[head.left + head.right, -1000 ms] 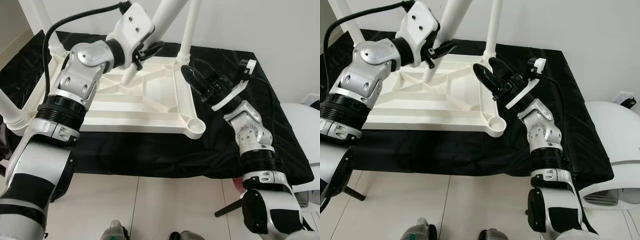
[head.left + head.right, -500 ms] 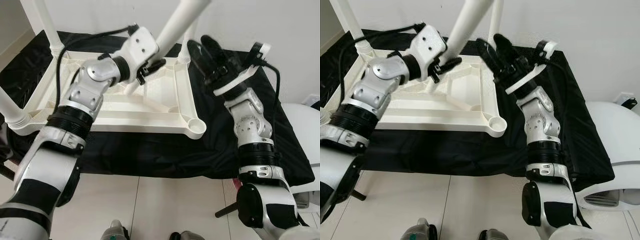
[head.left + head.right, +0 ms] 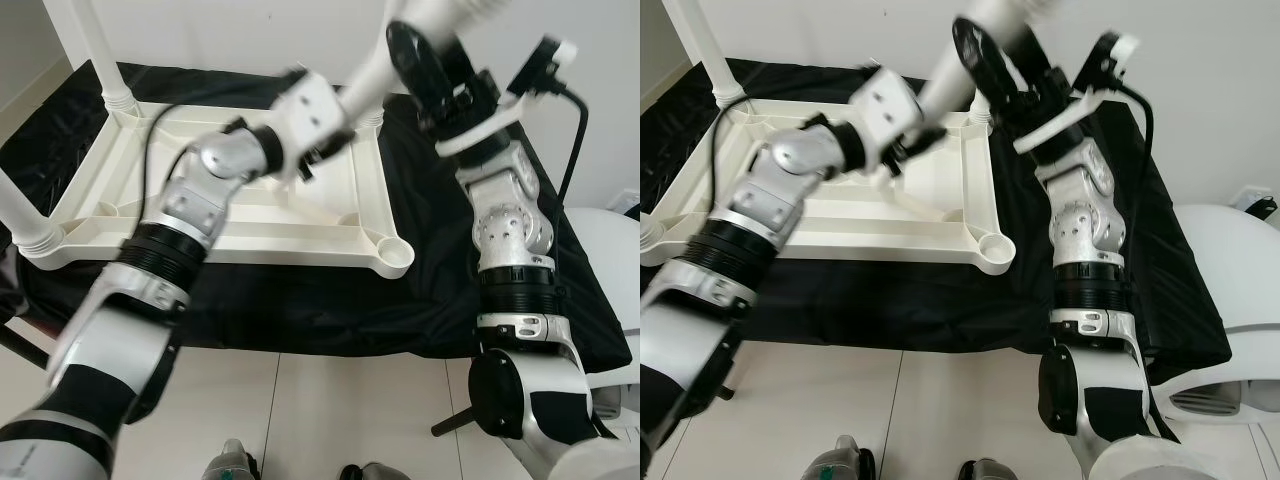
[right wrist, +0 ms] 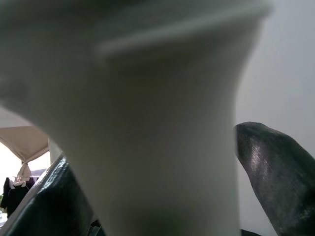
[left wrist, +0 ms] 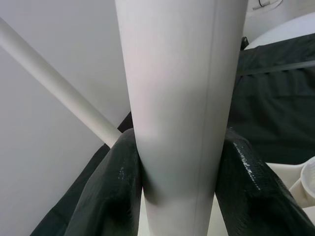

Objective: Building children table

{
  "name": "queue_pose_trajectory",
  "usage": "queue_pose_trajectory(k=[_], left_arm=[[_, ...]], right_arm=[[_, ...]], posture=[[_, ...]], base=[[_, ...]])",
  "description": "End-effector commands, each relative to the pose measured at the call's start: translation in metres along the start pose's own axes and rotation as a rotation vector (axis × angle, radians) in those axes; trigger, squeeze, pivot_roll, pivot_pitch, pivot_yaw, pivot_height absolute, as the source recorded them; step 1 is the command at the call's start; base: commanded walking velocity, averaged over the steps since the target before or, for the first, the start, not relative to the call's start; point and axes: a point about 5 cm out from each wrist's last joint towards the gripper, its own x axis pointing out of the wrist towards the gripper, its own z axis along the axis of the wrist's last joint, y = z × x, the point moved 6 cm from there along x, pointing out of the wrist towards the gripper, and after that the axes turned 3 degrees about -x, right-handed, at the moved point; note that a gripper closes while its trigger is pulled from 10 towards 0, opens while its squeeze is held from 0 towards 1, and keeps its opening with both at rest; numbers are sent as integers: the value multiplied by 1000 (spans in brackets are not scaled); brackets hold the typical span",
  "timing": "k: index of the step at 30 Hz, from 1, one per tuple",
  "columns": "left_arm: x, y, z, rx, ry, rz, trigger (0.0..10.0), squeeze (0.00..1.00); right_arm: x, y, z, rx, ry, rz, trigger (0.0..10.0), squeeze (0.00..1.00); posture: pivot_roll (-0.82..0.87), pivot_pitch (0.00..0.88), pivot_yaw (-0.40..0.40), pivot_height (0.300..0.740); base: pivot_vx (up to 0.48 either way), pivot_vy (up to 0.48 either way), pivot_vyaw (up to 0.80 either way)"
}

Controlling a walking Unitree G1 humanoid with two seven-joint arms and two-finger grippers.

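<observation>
An upturned white children's table frame (image 3: 230, 250) lies on a black cloth. Legs stand in its back left (image 3: 100, 55), front left (image 3: 15, 215) and back right (image 3: 375, 112) corners. The front right socket (image 3: 393, 252) holds no leg. My left gripper (image 3: 318, 155) is shut on a loose white table leg (image 3: 370, 75), which slants up to the right over the frame; its fingers (image 5: 110, 191) press both sides. My right gripper (image 3: 428, 55) is raised at the leg's upper end and open, its fingers (image 4: 268, 162) on either side of the leg (image 4: 162, 147), one clearly apart from it.
The black cloth (image 3: 300, 300) reaches the front edge above a tiled floor (image 3: 300, 400). A white wall stands close behind. A white rounded object (image 3: 605, 250) sits at the right. My feet (image 3: 230, 465) show at the bottom.
My left gripper has carried the loose leg to the right over the frame. My right gripper has risen from beside the frame up to the leg's upper end.
</observation>
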Motion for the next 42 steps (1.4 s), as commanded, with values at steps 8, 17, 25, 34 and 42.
queue_pose_trajectory(k=[8, 17, 25, 34, 42], left_arm=[[0, 3, 0, 27, 10, 0, 10000, 0], [-3, 16, -3, 47, 35, 30, 10000, 0], [-7, 30, 1, -52, 9, 71, 10000, 1000], [-11, 36, 4, -68, 6, 74, 10000, 627], [-22, 55, 34, -187, -113, 100, 10000, 0]], right_arm=[[-1, 1, -1, -11, 5, -3, 2510, 0], [-2, -2, -2, 1, 12, -13, 0, 0], [-1, -4, 2, 9, -12, -27, 10000, 0], [-1, -21, 19, -14, -78, -101, 10000, 0], [-9, -44, 29, -77, -98, -209, 10000, 0]], posture=[[34, 39, -1, 740], [37, 39, 1, 740], [39, 35, 1, 740], [41, 28, 2, 740], [43, 21, -2, 740]], base=[[0, 0, 0], [0, 0, 0], [0, 0, 0], [0, 0, 0], [0, 0, 0]])
